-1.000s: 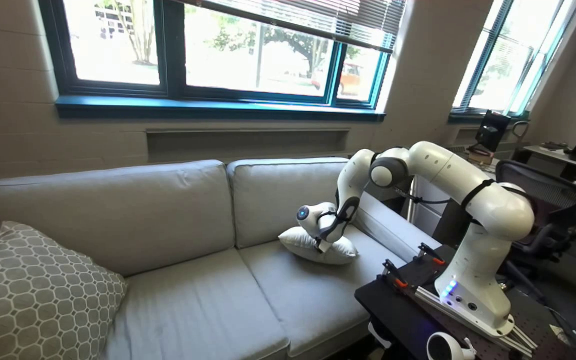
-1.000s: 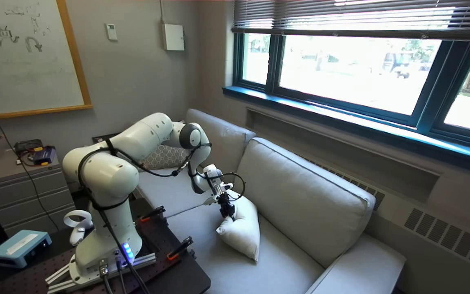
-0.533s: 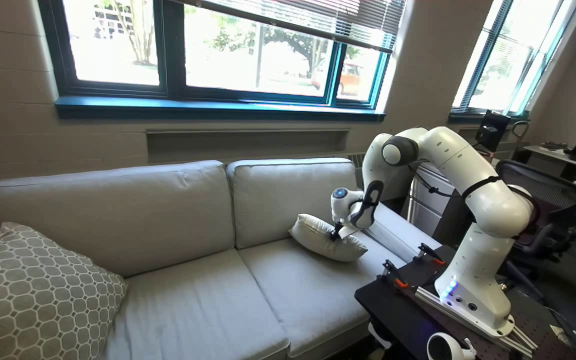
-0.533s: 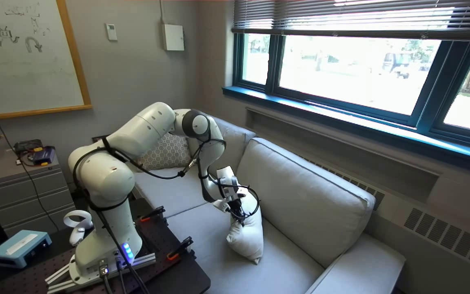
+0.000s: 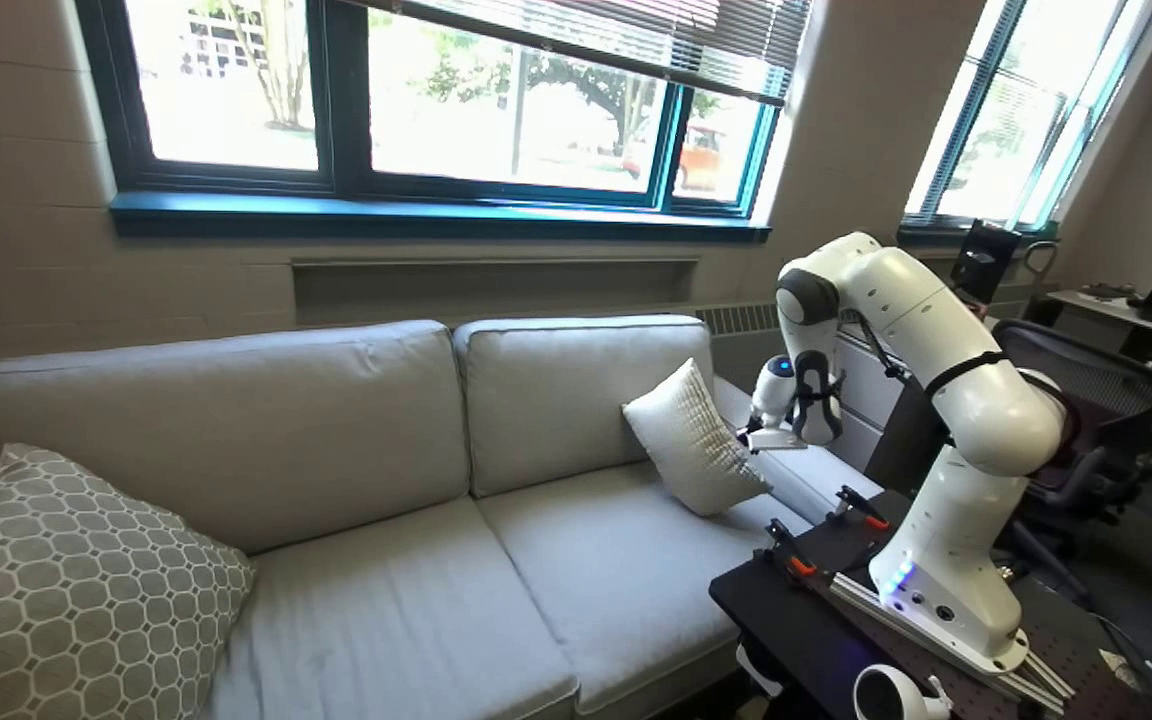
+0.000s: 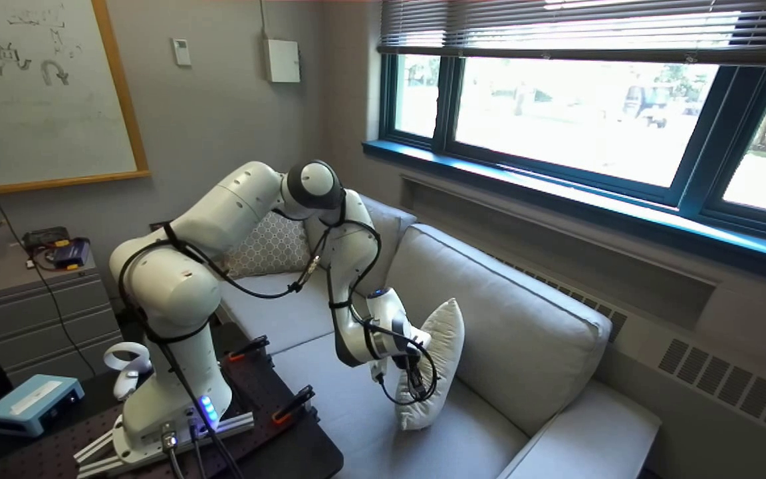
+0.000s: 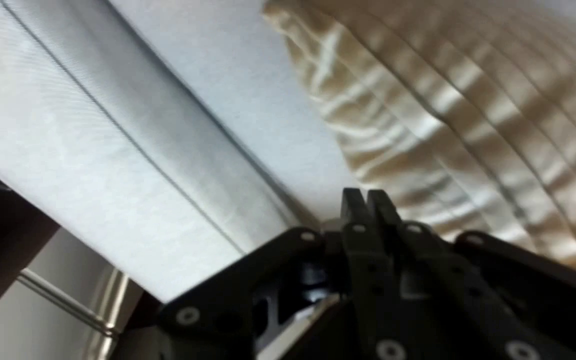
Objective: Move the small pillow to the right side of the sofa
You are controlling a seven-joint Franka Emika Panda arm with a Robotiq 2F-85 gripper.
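The small pillow (image 5: pixel 691 440) is white and stands tilted up on the right seat of the grey-beige sofa (image 5: pixel 586 575). It also shows upright in an exterior view (image 6: pixel 446 339). My gripper (image 5: pixel 746 437) points at the pillow's right-hand edge and touches it there. In the wrist view the gripper's (image 7: pixel 364 192) jaws are almost together, with a thin slit between the tips. The creased pillow (image 7: pixel 448 135) lies right at the tips. The pinched fabric itself is barely visible, but the pillow tilts along with my gripper.
The larger lattice-patterned pillow (image 5: pixel 86 590) sits at the far left of the sofa. The right sofa arm (image 6: pixel 589 432) and the back cushion (image 6: pixel 503 326) bound the seat. The robot's black table (image 5: pixel 776 600) with clamps stands in front of the seat.
My gripper has moved right and turned, still pointing mostly down. The small pillow has shifted right with it and tilted from nearly flat to upright.
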